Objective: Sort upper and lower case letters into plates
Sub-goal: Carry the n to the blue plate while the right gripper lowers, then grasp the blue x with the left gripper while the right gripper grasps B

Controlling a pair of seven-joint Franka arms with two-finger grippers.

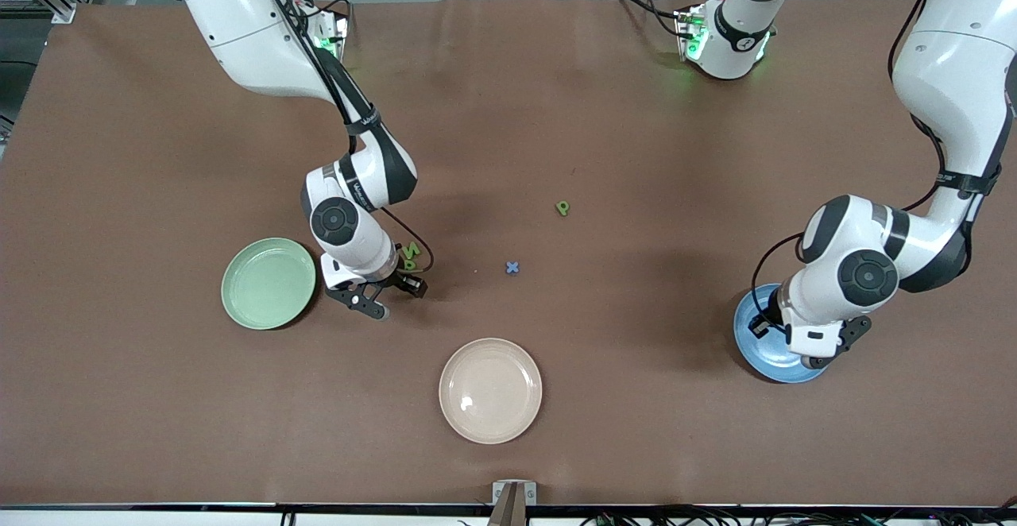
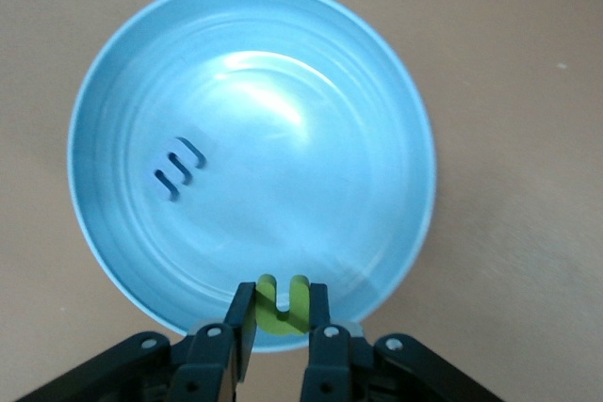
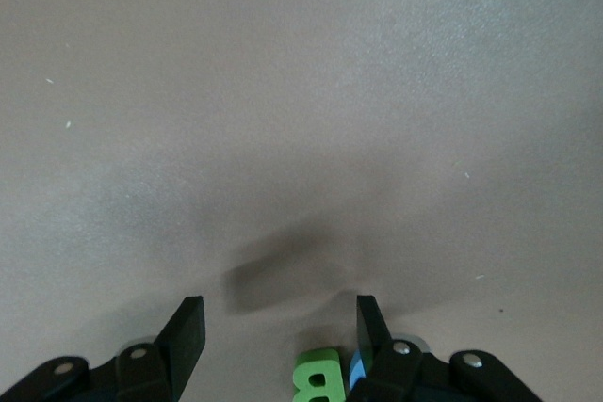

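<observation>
Cream-beige plate sits nearest the front camera, at mid-table, nothing in it.

Mint green plate lies toward the right arm's end of the table, farther from the camera than the beige one; nothing seen in it. Right gripper is low over bare brown table just beside this plate, on the side toward mid-table. Its fingers stand apart with only table between them. A green letter B with a blue piece against it lies at the foot of one finger, outside the gap. In the front view green letters show just beside the right wrist.

Blue plate lies at the left arm's end. Left gripper hangs over its rim, pinched on a yellow-green letter with two prongs. A dark blue letter lies in the plate.

Loose at mid-table: blue x; green p, farther from the camera.
</observation>
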